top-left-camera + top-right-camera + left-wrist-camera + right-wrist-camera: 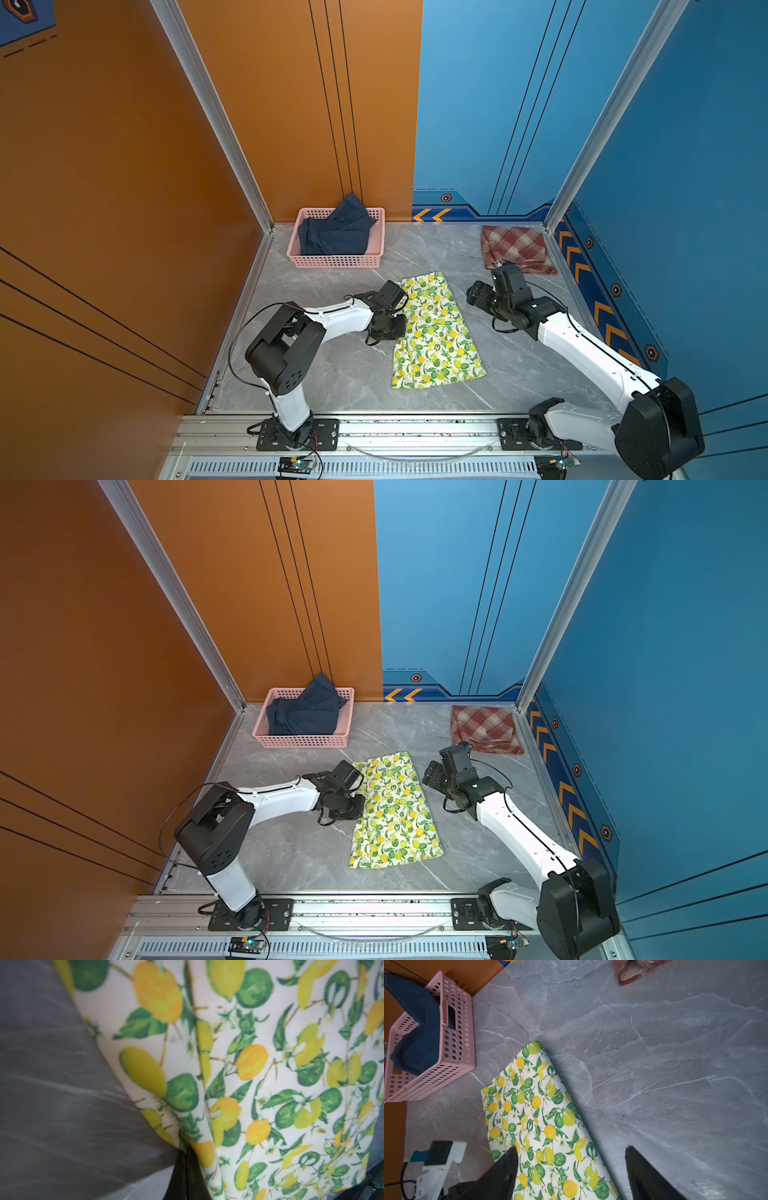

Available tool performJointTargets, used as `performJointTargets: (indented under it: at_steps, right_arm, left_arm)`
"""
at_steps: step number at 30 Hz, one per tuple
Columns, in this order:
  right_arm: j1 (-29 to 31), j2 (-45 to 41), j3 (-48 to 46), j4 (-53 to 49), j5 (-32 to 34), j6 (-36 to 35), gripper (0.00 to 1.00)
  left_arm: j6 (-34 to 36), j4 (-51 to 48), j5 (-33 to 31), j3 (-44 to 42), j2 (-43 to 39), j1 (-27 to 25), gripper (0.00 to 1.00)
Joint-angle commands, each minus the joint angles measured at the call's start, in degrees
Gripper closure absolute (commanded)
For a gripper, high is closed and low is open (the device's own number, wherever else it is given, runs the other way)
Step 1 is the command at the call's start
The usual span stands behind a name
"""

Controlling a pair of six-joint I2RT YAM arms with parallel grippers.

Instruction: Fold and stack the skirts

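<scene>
- Lemon-print skirt point(436, 332) lies flat mid-surface point(332, 374), a narrow trapezoid. It looks folded once lengthwise. Cloth is thin and smooth with soft creases.
- Left fingers point(187, 1174) are pressed together, pinching its left edge, and the cloth bunches at the pinch. Risk: any pull drags the whole light piece or peels the fold open.
- Right fingers point(645, 1172) are spread, holding nothing, above the skirt's right edge. Risk: closing catches one layer only and skews the fold.
- Plaid skirt point(515, 249) sits in the far right corner, fuzzy, thick, loosely folded. A lumpy base could tilt a stack.
- Denim skirt point(336, 237) is heaped in the pink basket point(336, 262), stiff, one flap over the rim. It could snag the perforated wall and drag the basket.
</scene>
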Motion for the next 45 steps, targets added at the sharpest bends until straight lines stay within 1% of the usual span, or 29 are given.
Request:
performJointTargets:
  at_steps: [1, 3, 5, 7, 9, 10, 13, 16, 18, 19, 20, 23, 25, 31, 32, 35, 41, 45]
  right_arm:
    - [-1.46, -1.25, 3.95, -5.65, -0.66, -4.53, 0.18]
    - [-1.14, -0.39, 5.11, -7.09, -0.74, -5.84, 0.18]
    - [0.40, 0.75, 5.69, -7.26, -0.34, -6.86, 0.18]
    - [3.74, 3.02, 7.00, -7.64, 1.67, -8.04, 0.18]
    - [7.35, 6.34, 8.49, -7.55, 3.41, -9.13, 0.19]
    - [9.35, 8.41, 9.63, -7.44, 4.37, -9.84, 0.20]
    - [14.52, 15.54, 13.45, -7.77, 5.84, -12.20, 0.27]
    - [18.40, 22.36, 17.43, -8.31, 7.83, -13.93, 0.35]
    - [19.45, 26.10, 19.63, -8.31, 7.80, -14.11, 0.38]
    - [21.77, 28.01, 20.69, -8.31, 7.75, -13.99, 0.39]
    - [22.49, 29.57, 21.51, -8.31, 8.01, -13.78, 0.41]
    - [24.00, 33.68, 23.35, -8.37, 9.17, -13.06, 0.45]
    - [24.72, 35.62, 23.99, -8.90, 10.11, -12.37, 0.47]
    - [25.93, 37.69, 23.20, -9.29, 13.46, -10.80, 0.57]
    - [26.12, 37.96, 23.16, -9.36, 13.92, -10.66, 0.58]
    - [26.65, 38.90, 23.22, -9.63, 14.86, -10.64, 0.59]
    - [26.88, 40.92, 23.22, -9.65, 15.00, -10.05, 0.63]
    - [26.88, 41.89, 23.14, -9.63, 15.17, -9.82, 0.69]
  left_arm:
    - [-1.46, -0.18, 4.49, 5.07, 4.83, -4.45, 1.00]
    - [-0.86, -0.29, 5.62, 6.56, 5.13, -5.50, 1.00]
    - [-0.50, -0.49, 5.70, 5.70, 3.26, -4.52, 0.97]
    - [-0.40, -0.56, 4.81, 2.69, -0.40, -1.97, 0.93]
    - [-0.35, -0.64, 3.95, -0.50, -4.07, 0.95, 0.92]
    - [-0.40, -0.67, 3.71, -3.37, -5.86, 2.56, 0.93]
    - [-0.83, -0.60, 3.54, -7.22, -9.56, 6.21, 0.95]
    - [-1.73, 0.47, 3.65, -8.79, -10.74, 7.38, 0.95]
    - [-2.58, 1.80, 4.54, -9.03, -10.24, 7.52, 0.91]
    - [-2.84, 2.19, 4.85, -8.85, -9.78, 7.58, 0.90]
    - [-3.08, 2.58, 5.21, -8.62, -9.36, 7.57, 0.89]
    - [-4.07, 4.12, 6.21, -8.15, -8.42, 7.83, 0.88]
    - [-5.40, 5.55, 6.96, -8.02, -8.19, 8.17, 0.84]
    - [-9.45, 8.59, 6.90, -8.46, -7.90, 8.52, 0.79]
    - [-10.02, 10.79, 6.86, -8.63, -7.75, 8.39, 0.78]
    - [-11.71, 12.89, 6.68, -9.25, -7.01, 8.28, 0.75]
    - [-13.75, 15.16, 6.21, -9.54, -5.78, 7.59, 0.73]
    - [-14.77, 16.26, 6.03, -9.69, -4.99, 7.13, 0.74]
